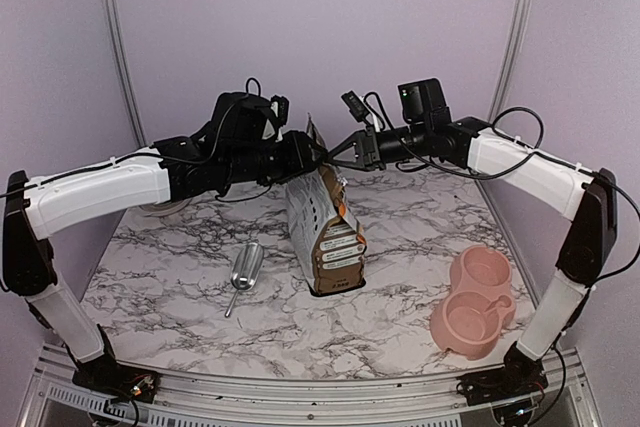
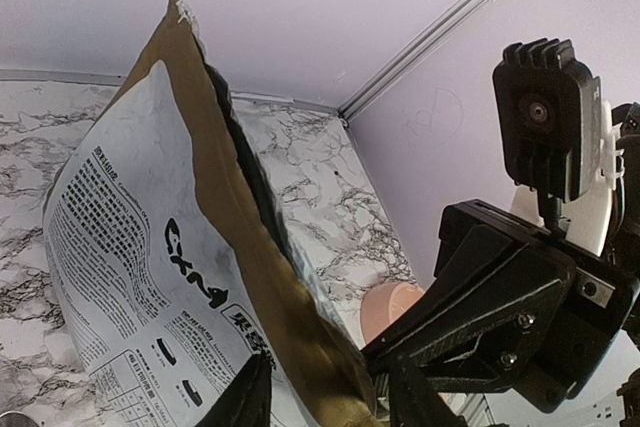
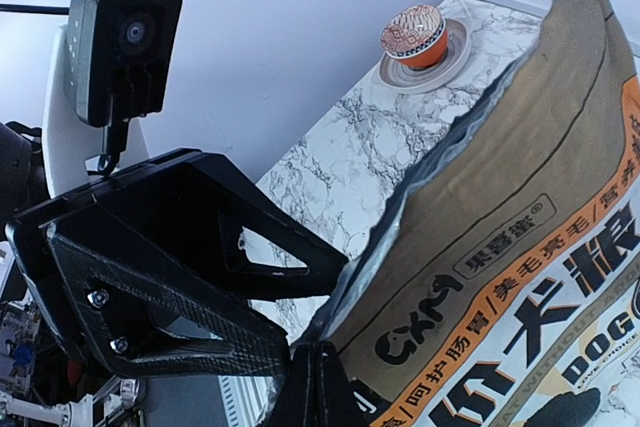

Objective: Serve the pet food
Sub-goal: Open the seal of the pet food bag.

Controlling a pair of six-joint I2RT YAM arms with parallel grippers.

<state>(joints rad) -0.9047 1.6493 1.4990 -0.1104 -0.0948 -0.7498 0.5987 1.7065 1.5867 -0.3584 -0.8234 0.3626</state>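
Right pincer (image 3: 315, 377) is clamped shut on the top lip of the upright bag (image 1: 325, 232), left pincer (image 2: 330, 392) straddles the opposite lip (grip unclear), so the mouth sits between them, long axis vertical, kibble unseen inside, bag mid tabletop (image 1: 180, 247).

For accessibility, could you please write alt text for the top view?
The left gripper and right gripper meet at the top of a standing food bag on a marble table; a metal scoop lies left, a pink double bowl right.
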